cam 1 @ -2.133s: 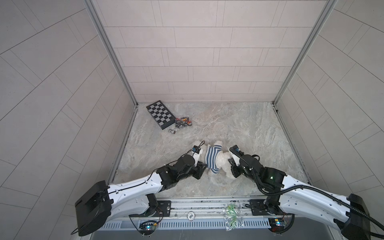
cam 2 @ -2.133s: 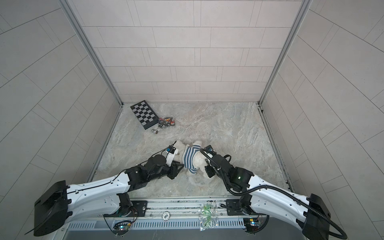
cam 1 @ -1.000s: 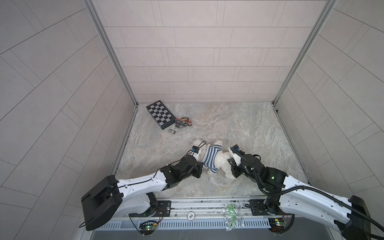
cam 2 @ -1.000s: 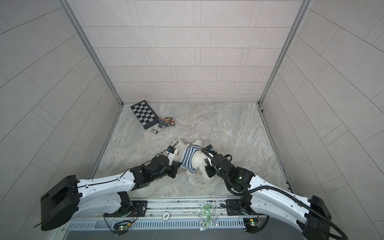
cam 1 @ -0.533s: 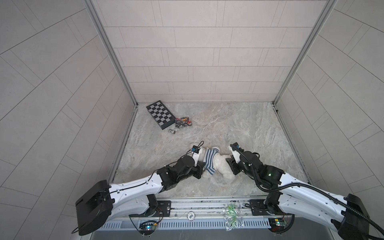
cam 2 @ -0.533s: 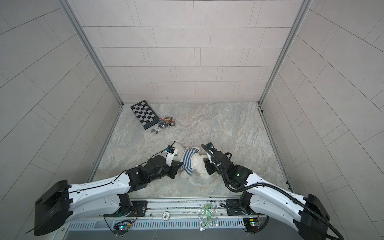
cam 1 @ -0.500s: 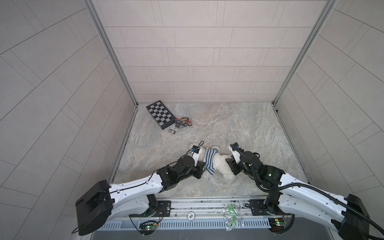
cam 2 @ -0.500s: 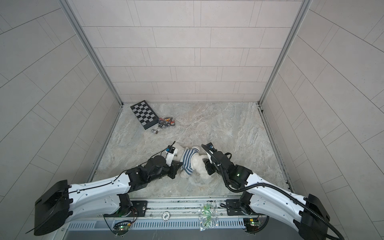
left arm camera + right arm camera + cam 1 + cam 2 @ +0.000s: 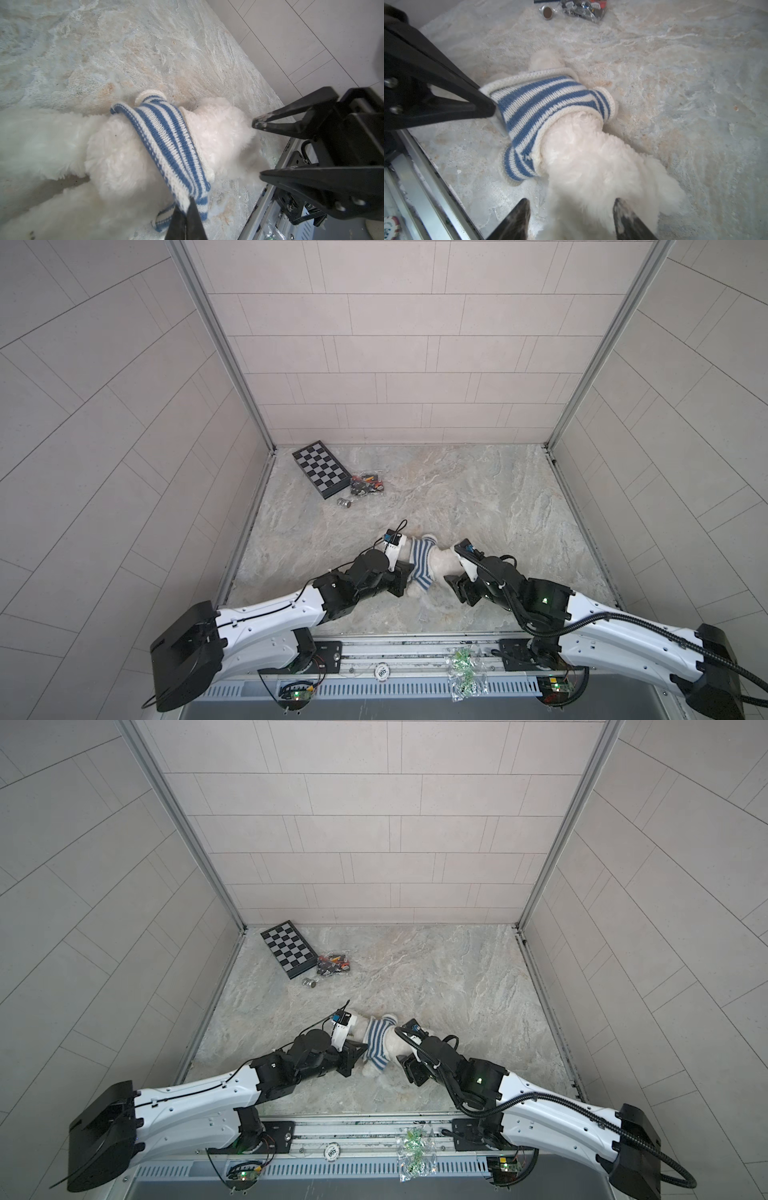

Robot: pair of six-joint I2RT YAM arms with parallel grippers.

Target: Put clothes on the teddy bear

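Left wrist view: left jaws are clenching the striped shirt (image 9: 166, 141) on the teddy bear (image 9: 116, 158), which is lying by the bench's (image 9: 124, 41) front edge. Right jaws are gaping astride its fur. I'd guess they are needing a hold there next, to steady the tugging.

L black parallel gripper (image 9: 188, 207), low nr centre, pinched tight on blue-and-white striped knit shirt (image 9: 166, 137). R black parallel gripper (image 9: 570, 209) opposite, jaws spread apart, arm stretched fwd.

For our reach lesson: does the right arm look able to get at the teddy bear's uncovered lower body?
Probably yes: the right pincer stands open at the teddy bear, nothing between them; the left pincer pinches the striped shirt, clear of it.
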